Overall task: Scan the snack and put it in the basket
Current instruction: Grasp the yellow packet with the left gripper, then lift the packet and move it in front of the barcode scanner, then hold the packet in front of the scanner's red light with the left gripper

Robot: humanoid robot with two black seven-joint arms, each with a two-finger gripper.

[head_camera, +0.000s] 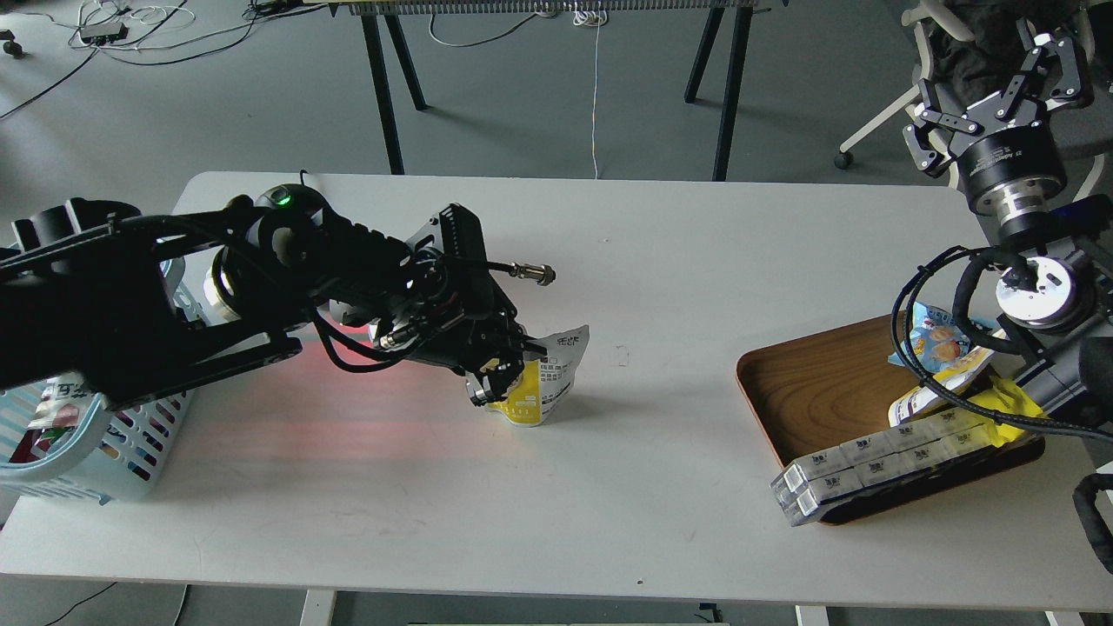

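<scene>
The snack [548, 387], a yellow-and-white pouch with a black-text white back, stands near the table's middle, its top flaring to the right. My left gripper [492, 382] comes in from the left and sits against the pouch's left side, its fingers closed on the pouch's edge. The light-blue slotted basket [130, 443] stands at the table's left edge, partly hidden under my left arm, with packets inside. My right gripper [991, 91] is raised at the far right, above and behind the table, open and empty.
A brown wooden tray [809, 382] at the right holds a small blue packet [939, 341], a bright-yellow pack [1009, 407] and stacked white boxes [869, 469] hanging over its front rim. A red glow lies on the table left of the pouch. Chair and table legs stand behind.
</scene>
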